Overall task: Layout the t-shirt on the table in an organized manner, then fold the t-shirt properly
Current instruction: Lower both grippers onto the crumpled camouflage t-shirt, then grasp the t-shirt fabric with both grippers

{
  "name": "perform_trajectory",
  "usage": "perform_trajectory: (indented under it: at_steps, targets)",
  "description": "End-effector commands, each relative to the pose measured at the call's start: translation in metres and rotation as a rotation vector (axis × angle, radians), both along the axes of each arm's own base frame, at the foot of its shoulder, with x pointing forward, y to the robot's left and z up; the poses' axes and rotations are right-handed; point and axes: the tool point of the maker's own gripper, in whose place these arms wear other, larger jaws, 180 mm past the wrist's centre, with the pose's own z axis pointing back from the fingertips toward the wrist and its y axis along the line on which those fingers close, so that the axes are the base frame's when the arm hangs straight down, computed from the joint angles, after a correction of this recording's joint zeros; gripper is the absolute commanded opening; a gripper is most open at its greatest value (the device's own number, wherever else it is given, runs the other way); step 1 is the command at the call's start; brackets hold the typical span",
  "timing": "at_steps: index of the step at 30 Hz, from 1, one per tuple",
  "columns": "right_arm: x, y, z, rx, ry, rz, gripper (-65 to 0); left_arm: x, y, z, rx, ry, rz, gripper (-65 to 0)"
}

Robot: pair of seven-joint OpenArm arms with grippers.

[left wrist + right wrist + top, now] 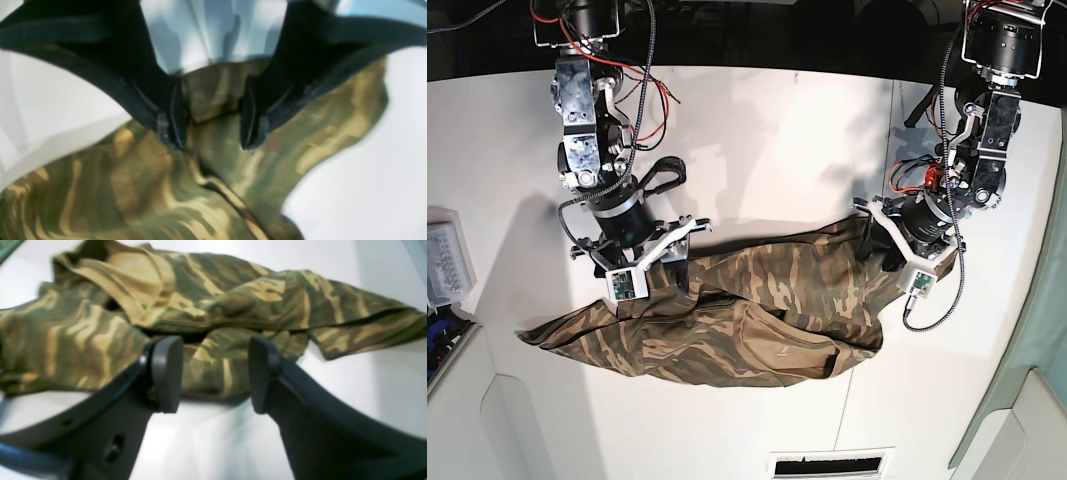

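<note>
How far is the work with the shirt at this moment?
Early stage. Done: nothing finished; the t-shirt lies crumpled on the table, collar side bunched, no fold made. In hand: the left gripper is part open above the shirt's edge, gripping nothing; the right gripper is open at the other edge, gripping nothing. Left: spread it flat, then fold.

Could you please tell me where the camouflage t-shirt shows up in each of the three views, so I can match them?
Left wrist: t-shirt fills the lower half, running up between the left gripper fingers.
Right wrist: across the upper half, beyond the open right gripper.
Base: centre, stretched between both arms.
Shared landmark: the white table.
</note>
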Motion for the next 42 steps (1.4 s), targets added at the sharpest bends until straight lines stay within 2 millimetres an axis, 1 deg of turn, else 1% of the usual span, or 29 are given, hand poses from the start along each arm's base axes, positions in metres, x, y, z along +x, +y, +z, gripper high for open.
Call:
perform_trajectory:
  at_steps: [1,4,7,10,13,15,19,22,28,34,35,36,37,38,39,41,42]
  targets:
    - [0.015,0.003,0.017,0.017,-0.060,-0.012,-34.0,0.010,0.002,0.013,-0.006,-0.046,0.002,-34.3]
    - [0.022,0.006,0.015,0.011,-0.055,-0.038,-34.0,0.009,0.001,0.013,-0.007,-0.045,0.002,-34.3]
    - [0.026,0.005,0.018,0.015,-0.067,-0.060,-34.0,0.010,0.003,0.013,-0.004,-0.046,0.002,-34.3]
    - [0.030,0.008,0.016,0.021,-0.069,-0.058,-34.0,0.010,0.002,0.013,-0.004,-0.046,0.002,-34.3]
    - [0.035,0.016,0.008,0.041,-0.065,-0.052,-34.0,0.009,0.003,0.013,-0.003,-0.046,0.002,-34.3]
    - [0.038,0.026,0.001,0.060,-0.062,-0.031,-34.0,0.010,0.003,0.013,-0.002,-0.046,0.005,-34.3]
    - [0.042,0.059,-0.010,0.091,-0.041,0.073,-34.0,0.010,0.003,0.013,-0.003,-0.046,0.005,-34.3]
    - [0.045,0.073,-0.014,0.064,-0.043,0.114,-34.0,0.009,0.003,0.012,-0.002,-0.043,0.005,-34.3]
    - [0.057,0.076,-0.026,0.045,0.002,0.133,-34.0,0.007,0.003,0.010,-0.002,-0.038,0.005,-34.3]
    - [0.066,0.079,-0.033,0.005,0.018,0.161,-34.1,0.007,0.003,0.010,-0.002,-0.038,0.005,-34.4]
    - [0.066,0.079,-0.034,0.004,0.022,0.162,-35.7,0.007,0.003,0.010,-0.002,-0.038,0.005,-34.6]
    - [0.066,0.079,-0.036,0.002,0.028,0.162,-39.3,0.006,0.003,0.010,-0.002,-0.038,0.005,-35.8]
    - [0.066,0.079,-0.038,0.002,0.033,0.163,-44.1,0.006,0.003,0.010,-0.002,-0.038,0.005,-38.7]
    - [0.066,0.079,-0.038,0.003,0.032,0.163,-49.6,0.006,0.003,0.010,-0.002,-0.038,0.005,-43.0]
    - [0.066,0.079,-0.038,0.003,0.032,0.163,-54.3,0.006,0.003,0.010,-0.002,-0.038,0.005,-48.8]
    - [0.067,0.079,-0.036,0.004,0.025,0.164,-59.8,0.007,0.000,0.011,-0.010,-0.045,0.005,-61.9]
    - [0.069,0.079,-0.033,0.006,0.016,0.164,-62.8,0.007,-0.002,0.011,-0.017,-0.046,0.006,-65.0]
